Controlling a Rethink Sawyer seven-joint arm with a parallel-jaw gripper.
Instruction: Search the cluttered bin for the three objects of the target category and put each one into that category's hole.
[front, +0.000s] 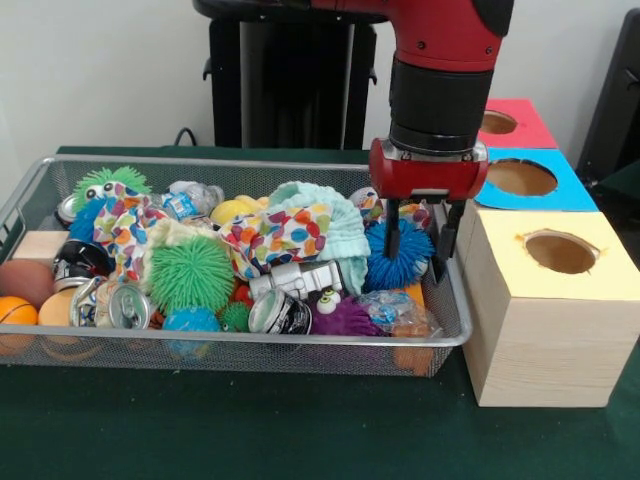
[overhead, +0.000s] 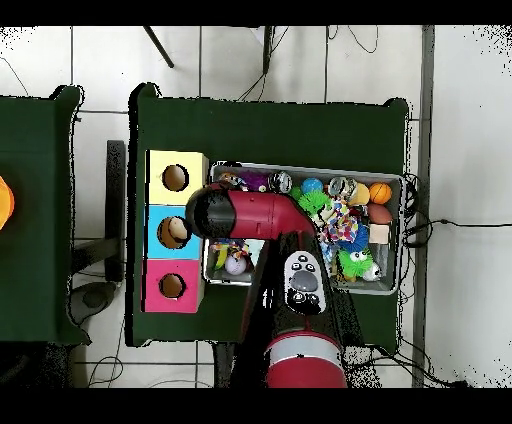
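Where gripper (front: 416, 243) hovers over blue ball (front: 398, 256)

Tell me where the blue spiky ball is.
Front view: the blue spiky ball lies at the bin's right end, below the open gripper, beside the yellow-topped box.

bin (front: 30, 190): silver wire mesh
boxes: yellow top (front: 560, 240), blue top (front: 560, 190), red top (front: 525, 125) — pale wood sides
spiky balls: green (front: 190, 275), blue (front: 400, 255)
cloth (front: 285, 235): white — multicoloured spots
table (front: 300, 430): dark green
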